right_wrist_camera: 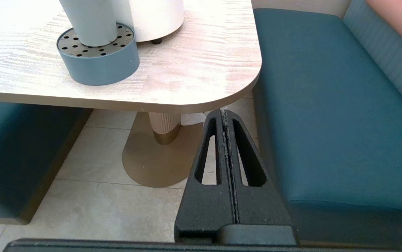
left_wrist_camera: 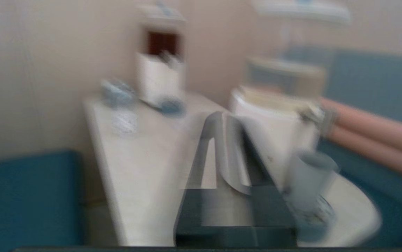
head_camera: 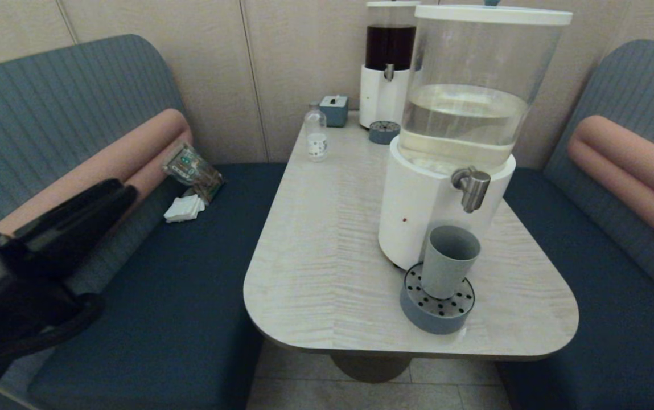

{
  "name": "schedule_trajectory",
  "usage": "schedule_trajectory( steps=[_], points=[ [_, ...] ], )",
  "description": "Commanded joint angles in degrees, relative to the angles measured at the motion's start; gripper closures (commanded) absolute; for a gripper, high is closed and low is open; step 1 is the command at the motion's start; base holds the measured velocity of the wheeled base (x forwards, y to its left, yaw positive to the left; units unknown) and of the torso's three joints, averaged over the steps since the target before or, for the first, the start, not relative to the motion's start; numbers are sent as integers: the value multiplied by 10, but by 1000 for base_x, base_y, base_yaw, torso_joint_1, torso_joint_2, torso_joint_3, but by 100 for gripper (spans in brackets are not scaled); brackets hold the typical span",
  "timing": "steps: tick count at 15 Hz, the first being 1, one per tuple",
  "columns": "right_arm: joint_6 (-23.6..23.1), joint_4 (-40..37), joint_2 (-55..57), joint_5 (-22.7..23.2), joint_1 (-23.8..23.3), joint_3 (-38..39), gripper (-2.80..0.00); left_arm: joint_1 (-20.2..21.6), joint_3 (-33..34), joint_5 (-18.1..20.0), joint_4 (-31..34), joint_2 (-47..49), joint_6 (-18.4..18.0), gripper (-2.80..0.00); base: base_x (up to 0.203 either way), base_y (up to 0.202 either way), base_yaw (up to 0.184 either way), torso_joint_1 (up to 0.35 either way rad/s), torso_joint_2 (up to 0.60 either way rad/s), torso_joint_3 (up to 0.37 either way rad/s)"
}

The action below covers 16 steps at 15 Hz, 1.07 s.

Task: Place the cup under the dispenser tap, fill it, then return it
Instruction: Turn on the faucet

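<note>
Table [head_camera: 327,239]: I see a pale wood-grain top with rounded near corners, benches on both sides.
Big dispenser [head_camera: 463,114]: white base, clear tank part-filled with colourless liquid; it stands toward the table's near right corner.
Left arm [head_camera: 25,267]: I have it low over the left bench, well off the table's left edge, its black body angled up toward the table.
Left gripper [left_wrist_camera: 227,120]: in its wrist view it points at the big dispenser's base; that view is smeared, so I cannot tell how the jaws stand.
Right gripper [right_wrist_camera: 224,112]: I find it only in its own wrist view, held below the level of the tabletop, off the near right corner and above the floor tiles, beside the right bench; its two fingers [right_wrist_camera: 211,147] are pressed flat together, holding nothing.
Dark-liquid dispenser [head_camera: 388,62]: smaller, at the far edge against the wall.
Drip tray [head_camera: 438,322]: round, blue-grey wall, perforated top; it sits at the near edge just in front of the big dispenser's base.
Cup [head_camera: 449,261]: grey-blue, upright on the drip tray, toward the tray's back, mouth open, no gripper touching it.
Dispenser tap [head_camera: 473,189]: brushed steel spout sticking out of the white base, directly above the cup's mouth, with a gap between them.
Small clear bottle [head_camera: 316,136]: white label, near the far left edge.
</note>
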State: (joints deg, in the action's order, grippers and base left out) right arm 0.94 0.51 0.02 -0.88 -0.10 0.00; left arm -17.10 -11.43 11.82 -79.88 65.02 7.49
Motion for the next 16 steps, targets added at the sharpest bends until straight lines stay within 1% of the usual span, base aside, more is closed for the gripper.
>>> schedule_trajectory(
  steps=[1, 3, 5, 7, 8, 10, 12, 13, 15, 16],
  points=[
    [0, 0, 1, 0, 0, 0, 0, 40, 13, -6, 34, -160, 4, 0, 0, 0, 0, 0, 0, 0],
    [0, 0, 1, 0, 0, 0, 0, 71, 17, -11, 98, -258, 6, 0, 0, 0, 0, 0, 0, 0],
    [0, 0, 1, 0, 0, 0, 0, 99, 15, -9, 192, -364, 8, 0, 0, 0, 0, 0, 0, 0],
    [0, 0, 1, 0, 0, 0, 0, 113, 13, -3, 296, -460, 7, 0, 0, 0, 0, 0, 0, 0],
    [0, 0, 1, 0, 0, 0, 0, 125, 12, 0, 339, -496, 5, 0, 0, 0, 0, 0, 0, 0],
    [0, 0, 1, 0, 0, 0, 0, 148, 10, 10, 403, -557, -4, 0, 0, 0, 0, 0, 0, 0],
    [0, 0, 1, 0, 0, 0, 0, 157, 17, 21, 478, -627, -30, 0, 0, 0, 0, 0, 0, 0],
    [0, 0, 1, 0, 0, 0, 0, 159, 35, 21, 505, -650, -54, 0, 0, 0, 0, 0, 0, 0],
    [0, 0, 1, 0, 0, 0, 0, 161, 101, 18, 519, -652, -93, 0, 0, 0, 0, 0, 0, 0],
    [0, 0, 1, 0, 0, 0, 0, 162, 114, 6, 562, -652, -114, 0, 0, 0, 0, 2, 4, 27]
  ],
)
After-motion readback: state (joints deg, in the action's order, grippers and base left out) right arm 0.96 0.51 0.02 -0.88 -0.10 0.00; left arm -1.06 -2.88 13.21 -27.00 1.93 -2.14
